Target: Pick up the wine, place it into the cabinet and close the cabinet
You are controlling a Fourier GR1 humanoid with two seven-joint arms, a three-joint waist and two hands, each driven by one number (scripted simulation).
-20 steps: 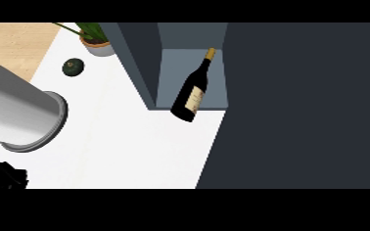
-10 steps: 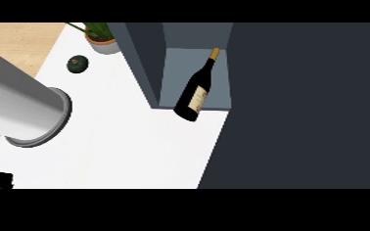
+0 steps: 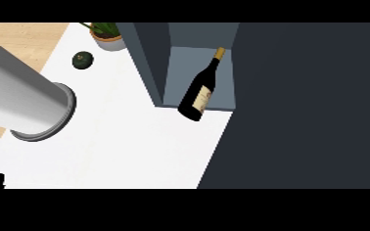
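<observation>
White bench (image 3: 130,147) fills the head view. At 1 o'clock the wine bottle (image 3: 202,89) lies tilted in the open cabinet (image 3: 155,54), base jutting over the shelf edge. At 9 o'clock a grey cylinder stands on the bench; only a black sliver of a robot hand shows at the lower left edge. Near 11 o'clock sit an avocado (image 3: 83,59) and a potted plant (image 3: 108,34).

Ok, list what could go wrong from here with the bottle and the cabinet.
1. The wine bottle lies tilted in the cabinet, its base jutting past the front edge over the counter; it may slip back out.
2. Closing the dark door now would likely strike that base.
3. Only a sliver of a hand shows, away from the cabinet, so nothing steadies the bottle.
</observation>
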